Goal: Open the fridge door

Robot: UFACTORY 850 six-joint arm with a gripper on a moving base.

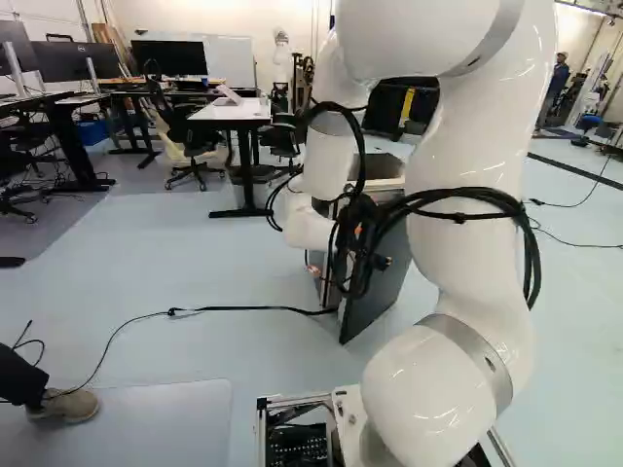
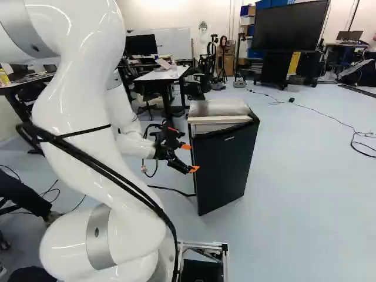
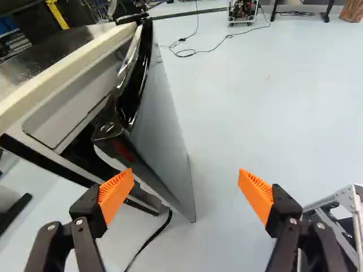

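- No words, numbers or signs are legible across the room.
- A small pale badge point(image 2: 229, 138) marks the flat black fridge door point(image 2: 224, 170), too tiny to read.

Your arm point(image 2: 70, 106) stands bent at the left of the right base view, its gripper point(image 2: 190, 157) near the centre, two fingers spread wide.

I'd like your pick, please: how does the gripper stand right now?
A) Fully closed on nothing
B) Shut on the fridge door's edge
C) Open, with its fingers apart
C: the gripper's orange pads stand well apart in the wrist view, with floor and part of the fridge door showing through the gap.
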